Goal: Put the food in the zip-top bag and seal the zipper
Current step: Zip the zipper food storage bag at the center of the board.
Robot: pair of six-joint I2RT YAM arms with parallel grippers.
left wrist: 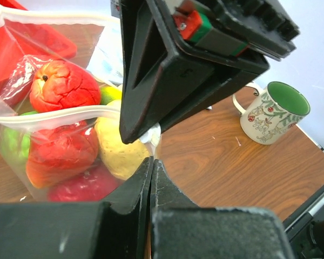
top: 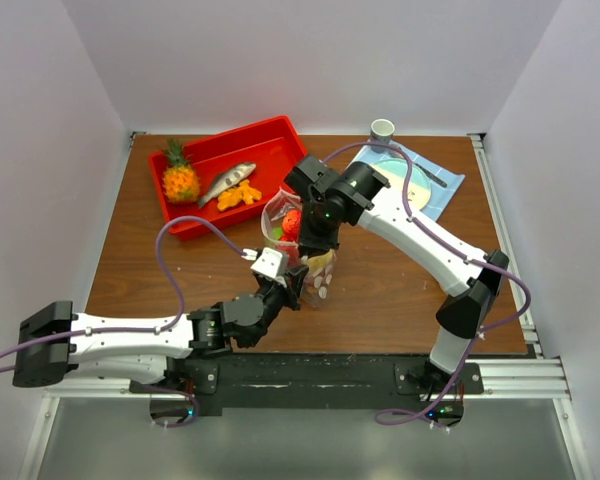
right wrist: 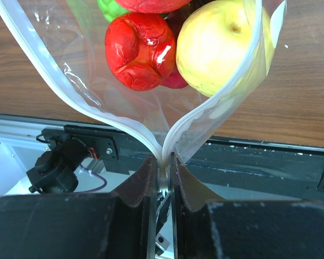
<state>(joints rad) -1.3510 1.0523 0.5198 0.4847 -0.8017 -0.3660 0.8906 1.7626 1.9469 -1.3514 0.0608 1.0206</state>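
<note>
Two end effectors on one pouch. My left end effector is fully closed, apparently on a corner of the zip-top bag, though the view is partly blocked. My right end effector pinches the zipper where both strips meet; past that the mouth gapes. Food sits inside, mid-counter. Farther back: mug, red tray.
</note>
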